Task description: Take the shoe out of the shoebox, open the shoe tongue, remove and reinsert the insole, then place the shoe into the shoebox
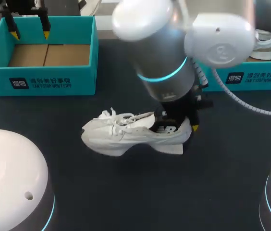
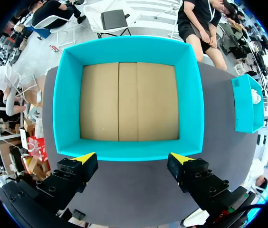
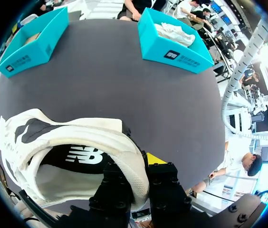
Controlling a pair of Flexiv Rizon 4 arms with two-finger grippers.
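Right fingers [image 3: 154, 159] clamped on heel of white shoe [image 1: 126, 132], left fingers [image 2: 79, 166] spread over shoebox [image 2: 193, 95]

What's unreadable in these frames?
Head view: the right arm covers the heel and opening of the shoe, and part of the right shoebox.
Right wrist view: the shoe collar hides the inner fingertip of the right gripper.
Left wrist view: the shoe is mostly out of view.

Two teal shoeboxes [image 1: 44, 83] [image 1: 251, 79], two white shoes [image 1: 126, 132] [image 1: 265, 45] and two claws [image 1: 30, 33] [image 1: 184, 126].
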